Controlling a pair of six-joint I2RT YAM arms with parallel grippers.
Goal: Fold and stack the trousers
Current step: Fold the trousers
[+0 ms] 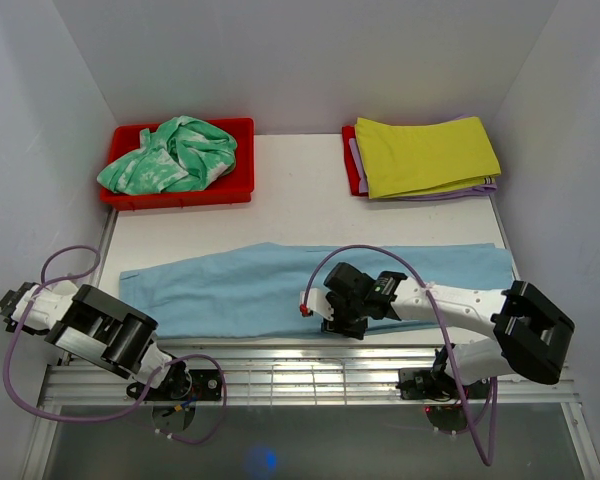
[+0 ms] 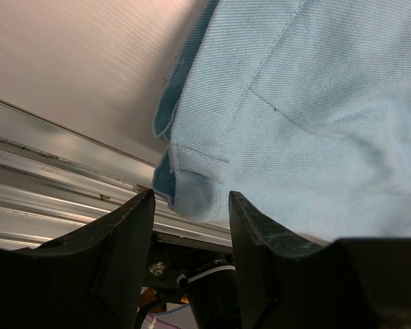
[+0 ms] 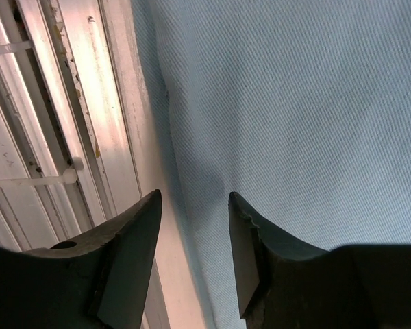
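**Both jaws parted at the trousers' near edge**

Top view: the long, soft sky-blue cloth trousers [image 1: 280,285] lie flat across the white table [image 1: 300,200], with the right gripper [image 1: 315,308] at their near edge.
Left wrist view: the left gripper [image 2: 190,199], jaws apart and empty, faces the trousers' stitched twill corner.
Right wrist view: parted, empty jaws straddle the trousers' near hem.
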